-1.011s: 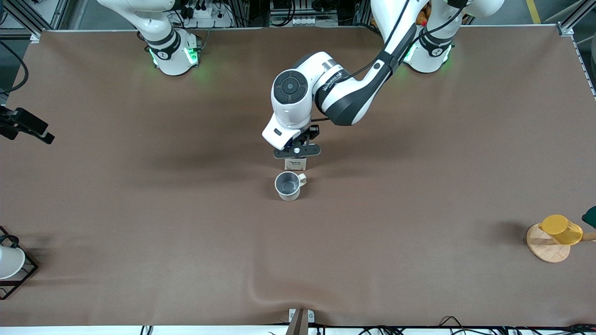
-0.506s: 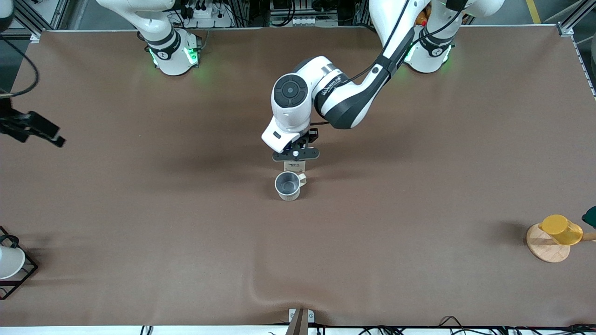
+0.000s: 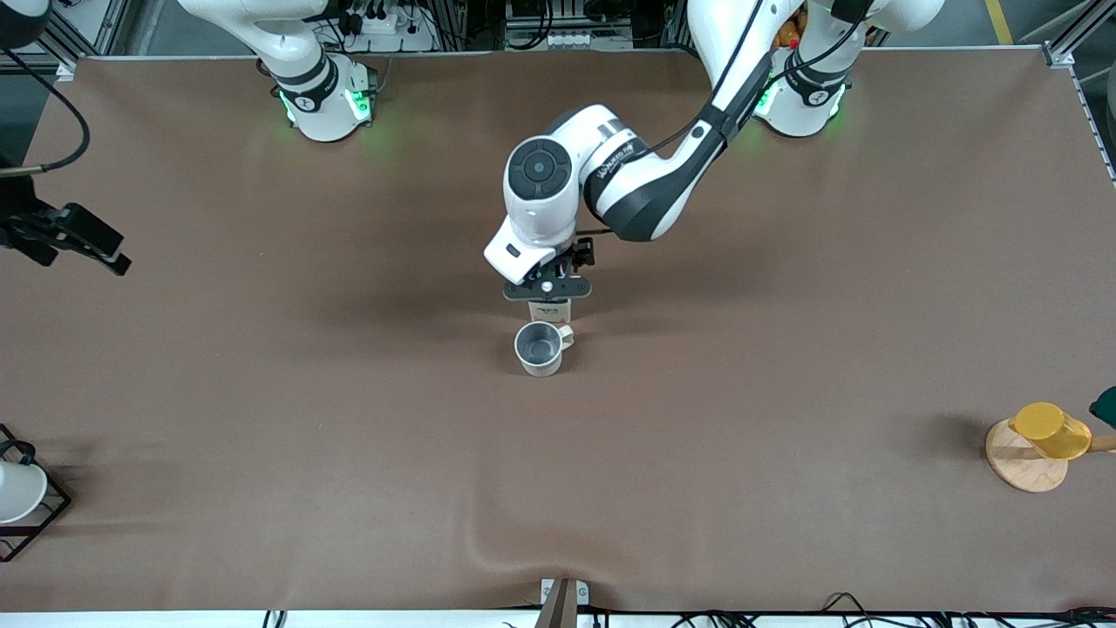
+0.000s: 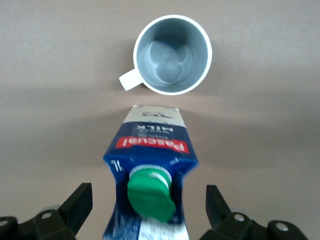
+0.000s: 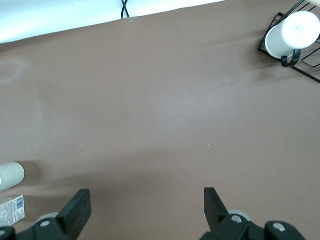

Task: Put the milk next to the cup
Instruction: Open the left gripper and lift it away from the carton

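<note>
The milk (image 3: pixel 550 309), a dark blue carton with a green cap (image 4: pixel 150 194) and a red label, stands on the table just beside the cup (image 3: pixel 539 347), on the side farther from the front camera. The cup (image 4: pixel 172 54) is cream with a grey inside, and its handle points toward the left arm's end. My left gripper (image 3: pixel 547 287) hangs over the carton's top; in the left wrist view the left gripper (image 4: pixel 147 194) is open, with both fingers well clear of the carton's sides. My right gripper (image 3: pixel 74 237) is open and empty over the right arm's end of the table; it also shows in the right wrist view (image 5: pixel 145 199).
A yellow cup (image 3: pixel 1049 430) lies on a round wooden stand (image 3: pixel 1018 467) at the left arm's end, near the front camera. A white cup (image 3: pixel 16 490) sits in a black wire rack (image 5: pixel 300 62) at the right arm's end. The brown table cover (image 3: pixel 349 436) has a wrinkle near the front edge.
My left gripper has opened, leaving the carton standing. My right gripper has shifted slightly inward over the table.
</note>
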Motion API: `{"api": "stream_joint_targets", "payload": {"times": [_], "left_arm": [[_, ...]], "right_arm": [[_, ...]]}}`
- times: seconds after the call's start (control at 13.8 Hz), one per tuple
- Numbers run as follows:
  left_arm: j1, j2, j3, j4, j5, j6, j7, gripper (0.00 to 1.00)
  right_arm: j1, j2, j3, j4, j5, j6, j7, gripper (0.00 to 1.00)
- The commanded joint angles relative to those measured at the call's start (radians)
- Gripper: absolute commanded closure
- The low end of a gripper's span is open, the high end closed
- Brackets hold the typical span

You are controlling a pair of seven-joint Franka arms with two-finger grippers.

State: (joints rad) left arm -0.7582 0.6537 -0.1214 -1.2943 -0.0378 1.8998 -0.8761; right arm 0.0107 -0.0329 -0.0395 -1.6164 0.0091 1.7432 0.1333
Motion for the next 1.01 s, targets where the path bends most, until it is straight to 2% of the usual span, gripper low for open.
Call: {"api": "stream_joint_targets", "payload": {"times": [0.0,0.22,0.36,0.65,0.79,0.94], "left_arm": [[0.005,-0.104,0.011,0.004,-0.024,-0.097,0.023,0.0],[0.109,-0.27,0.035,-0.008,-0.004,-0.146,0.032,0.0],[0.239,-0.353,0.036,-0.023,0.059,-0.189,0.099,0.0],[0.498,-0.416,0.029,-0.022,0.095,-0.313,0.453,0.0],[0.571,-0.445,0.031,-0.025,0.093,-0.352,0.575,0.0],[0.638,-0.474,0.029,-0.031,0.093,-0.396,0.612,0.0]], "right_arm": [[0.0,0.018,0.003,0.035,-0.02,-0.037,0.019,0.0],[0.002,0.018,0.004,0.035,-0.023,-0.082,0.012,0.0],[0.023,0.018,0.007,0.043,-0.069,-0.122,0.009,0.0],[0.037,0.018,0.006,0.043,-0.089,-0.122,0.02,0.0],[0.035,0.018,0.006,0.043,-0.087,-0.122,0.022,0.0],[0.034,0.018,0.006,0.043,-0.08,-0.122,0.02,0.0]]}}
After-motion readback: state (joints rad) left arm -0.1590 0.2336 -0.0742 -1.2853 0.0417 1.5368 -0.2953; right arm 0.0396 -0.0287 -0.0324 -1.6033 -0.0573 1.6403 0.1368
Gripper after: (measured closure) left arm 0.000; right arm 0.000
